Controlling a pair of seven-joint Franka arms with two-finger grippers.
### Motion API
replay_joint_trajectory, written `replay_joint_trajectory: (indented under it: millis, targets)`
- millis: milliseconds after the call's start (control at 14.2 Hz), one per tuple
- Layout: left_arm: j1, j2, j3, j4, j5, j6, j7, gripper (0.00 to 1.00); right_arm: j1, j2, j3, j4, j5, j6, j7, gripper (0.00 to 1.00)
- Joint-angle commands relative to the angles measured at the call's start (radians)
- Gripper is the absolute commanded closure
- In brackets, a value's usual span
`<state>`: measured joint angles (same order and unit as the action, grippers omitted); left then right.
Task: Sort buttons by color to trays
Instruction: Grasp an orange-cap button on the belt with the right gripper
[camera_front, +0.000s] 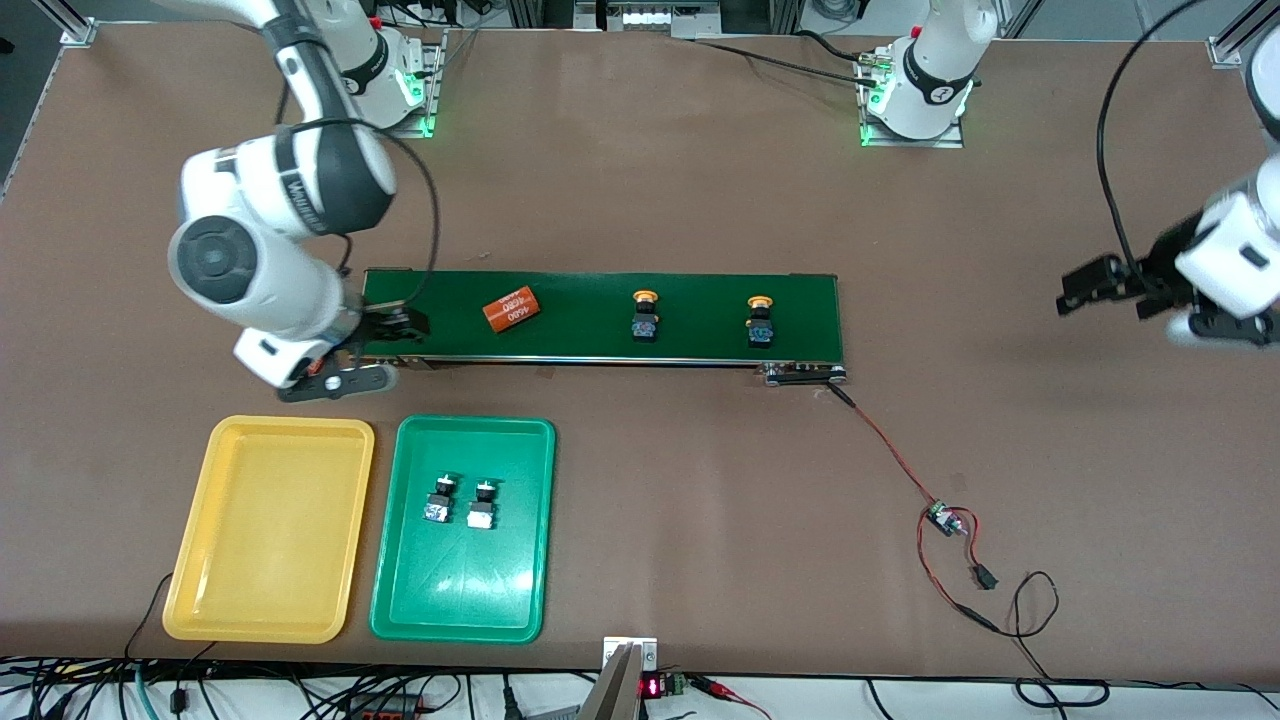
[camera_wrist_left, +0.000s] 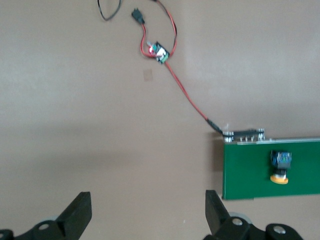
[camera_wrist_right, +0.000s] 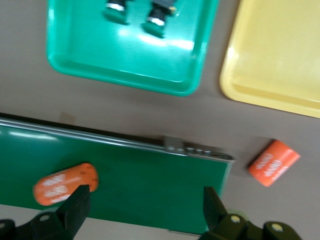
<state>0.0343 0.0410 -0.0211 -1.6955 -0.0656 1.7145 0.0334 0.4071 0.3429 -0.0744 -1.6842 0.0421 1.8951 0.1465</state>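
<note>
2 green-cap buttons (camera_front: 461, 499) in green tray (camera_front: 462, 605); yellow tray (camera_front: 262, 600) holds nothing
2 yellow-cap buttons (camera_front: 645, 315) on conveyor belt (camera_front: 600, 340) w/ 1 orange cylinder (camera_front: 511, 308), 2nd cylinder (camera_wrist_right: 273, 162) on table off belt's end; right gripper (camera_wrist_right: 145, 200) wide open, holding nothing, over belt end nr trays; left gripper (camera_wrist_left: 148, 212) wide open, empty, over bare table off belt's other end, waiting.

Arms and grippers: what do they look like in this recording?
Both arms have glossy white shells with black joint bands; the bases carry green lights. A black cable loops along each arm. The right gripper and left gripper are black, each with two flat, wedge-shaped fingers.
</note>
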Motion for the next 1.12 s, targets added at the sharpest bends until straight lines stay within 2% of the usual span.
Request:
replay_joint_trajectory:
  millis: [0,211,351,633,1054]
  targets:
    - [-0.059,-0.052,0.061,-0.075,-0.008,0.005,0.003,0.00,0.093,0.025,-0.008,0.017,0.013,0.018,0.036,0.00]
    - [-0.068,-0.030,0.053,-0.053,0.153,-0.006,0.000,0.00,0.168,0.048,-0.008,0.015,0.060,0.048,0.045,0.00]
    - [-0.065,-0.024,0.050,-0.050,0.145,-0.027,0.007,0.00,0.206,0.070,-0.008,0.015,0.107,0.080,0.147,0.00]
    - [-0.067,-0.026,0.046,-0.049,0.103,-0.036,0.008,0.00,0.272,0.126,-0.008,0.017,0.107,0.153,0.252,0.00]
    - [-0.065,-0.026,0.046,-0.050,0.101,-0.041,0.014,0.00,0.337,0.189,-0.008,0.053,0.107,0.162,0.441,0.00]
